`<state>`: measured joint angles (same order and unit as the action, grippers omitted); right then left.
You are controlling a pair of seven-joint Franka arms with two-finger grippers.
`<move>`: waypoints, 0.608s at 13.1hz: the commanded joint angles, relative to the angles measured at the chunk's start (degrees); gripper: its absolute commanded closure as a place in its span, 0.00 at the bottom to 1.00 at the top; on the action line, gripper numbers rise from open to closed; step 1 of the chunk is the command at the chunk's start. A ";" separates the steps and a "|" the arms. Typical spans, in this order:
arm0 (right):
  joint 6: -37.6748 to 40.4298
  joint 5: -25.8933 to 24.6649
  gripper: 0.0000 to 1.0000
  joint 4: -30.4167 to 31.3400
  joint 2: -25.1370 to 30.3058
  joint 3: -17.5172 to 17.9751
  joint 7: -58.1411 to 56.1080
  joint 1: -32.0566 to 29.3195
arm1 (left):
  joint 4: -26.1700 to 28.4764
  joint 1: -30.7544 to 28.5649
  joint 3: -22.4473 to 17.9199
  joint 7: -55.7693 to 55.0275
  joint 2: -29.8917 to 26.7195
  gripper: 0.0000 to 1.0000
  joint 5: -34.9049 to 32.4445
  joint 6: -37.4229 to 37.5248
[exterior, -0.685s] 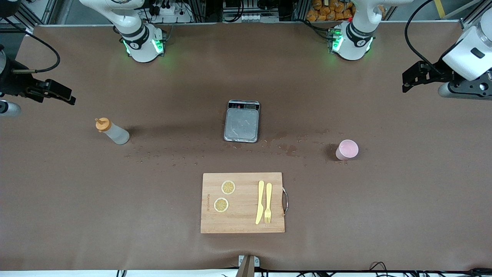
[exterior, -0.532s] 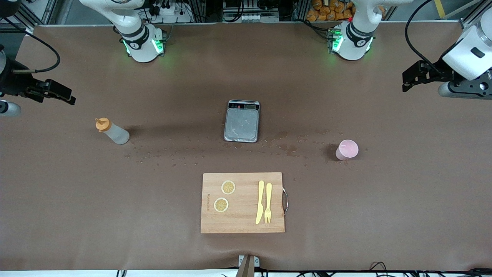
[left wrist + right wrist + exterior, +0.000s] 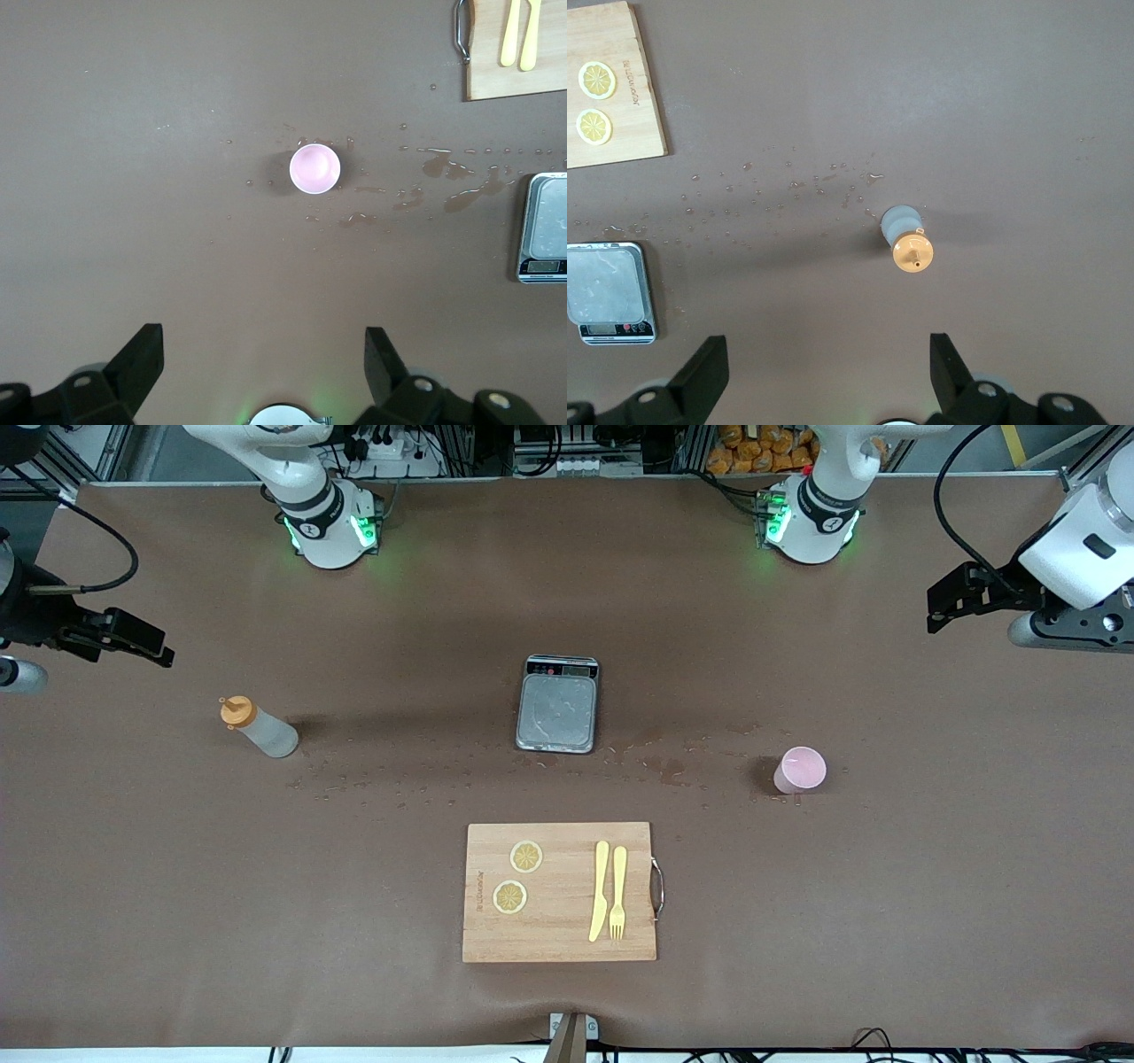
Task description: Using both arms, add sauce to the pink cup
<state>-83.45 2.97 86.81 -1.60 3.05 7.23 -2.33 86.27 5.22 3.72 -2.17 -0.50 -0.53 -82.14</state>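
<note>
Right now, nothing is held, so my first job is two clean approaches.
Left hand (image 3: 263, 363): black fingers spread wide, empty, high over the table's (image 3: 886, 912) edge at the left arm's end.
Right hand (image 3: 828, 367): also wide and empty, high over the right arm's end.
Sauce: the translucent whitish squeeze bottle with the orange nozzle cap (image 3: 257, 728) stands upright on the table toward the right arm's end, just under my right wrist camera (image 3: 908, 239).
Cup: the small pale-pink round cup (image 3: 801, 769) stands upright toward the left arm's end (image 3: 314, 168).
Step in hand: I judge I should lower each hand straight down, grip the bottle's body below the cap, and take the cup at mid-wall.
Around: grey scale (image 3: 557, 704) mid-table; wooden cutting board (image 3: 560, 892) nearer the camera, carrying lemon slices (image 3: 526, 856) and a yellow knife and fork (image 3: 609, 890).
In the way: nothing blocks either descent; water droplets (image 3: 656, 762) could make things slippery.
</note>
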 commanded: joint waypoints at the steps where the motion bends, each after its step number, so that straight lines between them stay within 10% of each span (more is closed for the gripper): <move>1: -0.93 -0.59 0.00 1.87 1.78 0.46 -0.02 -0.48 | -0.23 0.15 -0.20 1.29 -0.29 0.00 1.06 0.93; 8: -0.66 -0.59 0.00 1.96 1.69 0.29 -0.02 -0.92 | 0.21 -3.37 -0.90 0.85 7.16 0.00 8.52 0.67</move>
<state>-83.56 2.97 86.87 -1.60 2.88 7.24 -2.36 87.36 3.31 3.01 -2.17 2.83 5.48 -81.90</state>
